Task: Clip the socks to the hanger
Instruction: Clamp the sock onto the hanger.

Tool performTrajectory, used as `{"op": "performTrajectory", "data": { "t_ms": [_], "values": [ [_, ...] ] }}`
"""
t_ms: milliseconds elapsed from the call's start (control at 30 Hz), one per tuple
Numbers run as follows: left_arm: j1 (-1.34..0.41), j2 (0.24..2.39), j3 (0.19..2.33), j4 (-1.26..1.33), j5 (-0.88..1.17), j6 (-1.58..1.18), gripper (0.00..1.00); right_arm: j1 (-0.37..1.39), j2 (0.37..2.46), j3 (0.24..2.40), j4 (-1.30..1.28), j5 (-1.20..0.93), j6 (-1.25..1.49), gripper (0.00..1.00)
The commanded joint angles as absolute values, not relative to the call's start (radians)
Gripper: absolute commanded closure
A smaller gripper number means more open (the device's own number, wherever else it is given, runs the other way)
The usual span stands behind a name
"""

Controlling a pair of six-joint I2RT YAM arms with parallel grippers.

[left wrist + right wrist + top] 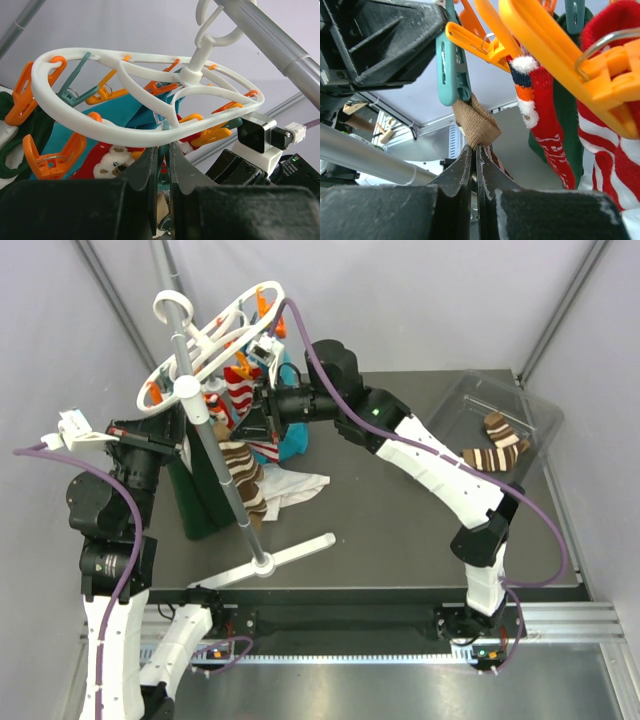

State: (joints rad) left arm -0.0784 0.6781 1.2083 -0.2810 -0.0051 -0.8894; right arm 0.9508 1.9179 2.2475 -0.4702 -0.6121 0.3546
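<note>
The white hanger [215, 335] sits on a grey pole [215, 455] and carries orange clips and teal clips. My right gripper [476, 146] is shut on the cuff of a brown-and-cream striped sock [476, 125], just under a teal clip [452, 65] that touches the cuff. The sock hangs down in the top view [245, 480]. My left gripper [163, 152] is shut on that teal clip, right under the hanger ring [125, 132]; its fingers [395, 35] show in the right wrist view. Red-and-white socks [240, 390] hang clipped beside it.
A clear bin [540, 415] at the right holds more brown-and-cream striped socks [497, 445]. A white cloth [295, 488] and a dark green garment [200, 500] lie near the pole. The pole's white cross foot [285, 552] rests at the table's front.
</note>
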Motion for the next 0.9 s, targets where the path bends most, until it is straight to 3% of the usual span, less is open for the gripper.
{"op": "performTrajectory", "data": {
  "t_ms": [0,867],
  "values": [
    [-0.083,0.676,1.203,-0.311,0.04,-0.867,1.0,0.973,1.902,2.312,-0.373,-0.629,0.374,1.0],
    [-0.083,0.658,1.209,-0.324,0.035,-0.87,1.0,0.974,1.941,2.284,-0.227,-0.629,0.425,1.0]
  ]
}}
